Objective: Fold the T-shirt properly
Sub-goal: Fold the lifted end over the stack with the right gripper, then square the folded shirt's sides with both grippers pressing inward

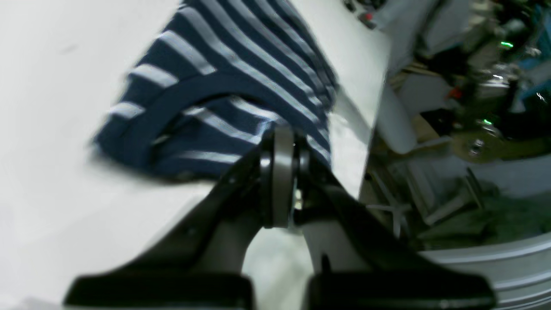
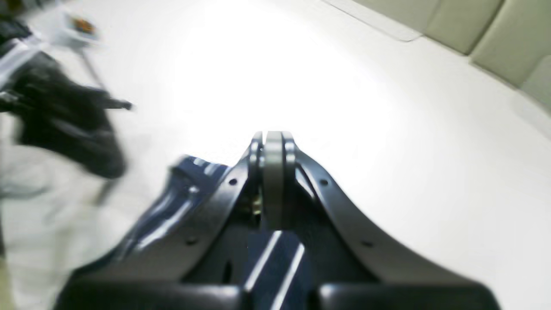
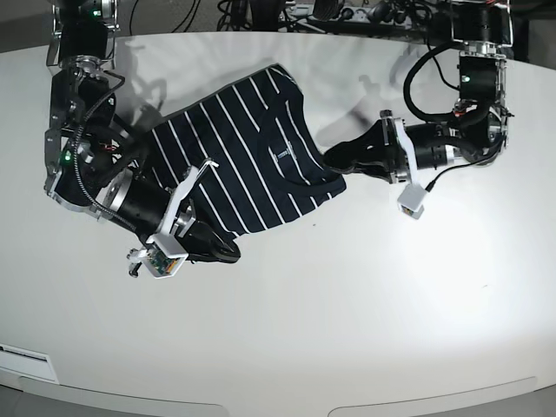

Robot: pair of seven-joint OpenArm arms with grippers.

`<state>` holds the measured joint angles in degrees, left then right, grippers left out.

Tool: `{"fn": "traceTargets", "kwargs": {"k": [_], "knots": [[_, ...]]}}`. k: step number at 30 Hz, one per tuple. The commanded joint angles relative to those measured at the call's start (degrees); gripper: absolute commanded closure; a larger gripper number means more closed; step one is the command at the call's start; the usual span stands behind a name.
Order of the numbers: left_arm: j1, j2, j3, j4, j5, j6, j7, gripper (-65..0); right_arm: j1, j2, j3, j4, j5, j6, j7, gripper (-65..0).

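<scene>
- Through the left wrist view, the left gripper (image 1: 282, 142) had its jaws pressed fully together, their tips at the edge of the dark navy short-sleeved cloth T-shirt with thin white stripes (image 1: 224, 82).
- That T-shirt hung in the air above the white table (image 1: 56, 107), its curved collar band facing the camera.
- Through the right wrist view, the right gripper (image 2: 273, 146) likewise had its jaws fully together, with striped cloth showing beneath and beside them.
- Across the base view, the T-shirt (image 3: 248, 161) hung spread out in the air between both arms, one gripper (image 3: 334, 159) at its collar end, the other (image 3: 226, 252) at its opposite edge.
</scene>
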<state>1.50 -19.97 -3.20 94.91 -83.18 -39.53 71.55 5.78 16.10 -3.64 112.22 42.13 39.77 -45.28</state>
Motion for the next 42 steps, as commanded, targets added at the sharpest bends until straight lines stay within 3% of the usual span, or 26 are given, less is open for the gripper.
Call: {"fn": "traceTargets", "kwargs": {"k": [1,4,7,12,18,23,27,30,34,38,42], "knots": [[-0.83,0.15,1.79,1.79,-1.82,-0.47,-0.52,0.0,1.81,0.57,-0.9,-1.25,-1.33,0.23,2.84,0.0],[-1.95,2.1,9.2,3.3,-0.98,-0.47,-0.57,0.0,6.21,0.59,-5.16,-9.75,-7.32,0.23,5.25,0.0],[-2.86,5.33,17.33,3.72,6.82,-0.47,-0.61,0.0,11.91,0.59,-8.98,-19.47,-12.0,0.23,7.23,0.0],[-3.1,8.94,25.9,3.69,26.34,-0.47,-2.45,0.0,20.02,0.61,-14.03,-33.16,-15.74,0.23,8.63,0.0],[-3.96,6.23,30.32,3.48,47.39,-0.22,-13.99,0.0,20.24,3.21,-19.45,-42.93,-17.16,0.23,7.54,0.0],[-8.13,-0.13,30.93,1.51,52.87,1.9,-16.87,0.0,15.13,8.96,-19.98,-37.51,-15.13,0.23,7.32,0.0],[-10.84,-4.42,30.95,-0.48,53.22,1.86,-18.71,0.0,8.98,15.15,-19.93,-26.62,-13.38,-5.73,3.98,0.0],[-13.18,-6.6,30.95,-2.99,55.98,1.86,-24.96,0.0,3.5,18.12,-19.87,-18.38,-13.44,-11.17,3.39,0.0],[-16.48,-6.51,30.95,-8.41,59.34,1.86,-33.97,0.0,-4.24,17.77,-17.88,-9.64,-14.71,-14.4,2.08,0.0],[-18.32,-4.52,30.95,-16.09,61.55,1.84,-42.38,0.0,-11.69,14.67,-14.19,-4.07,-18.67,-16.92,2.14,0.0],[-20.46,-1.31,30.95,-22.71,64.54,1.84,-44.7,0.0,-15.41,11.04,-9.94,-2.6,-18.43,-16.74,2.21,0.0]]}}
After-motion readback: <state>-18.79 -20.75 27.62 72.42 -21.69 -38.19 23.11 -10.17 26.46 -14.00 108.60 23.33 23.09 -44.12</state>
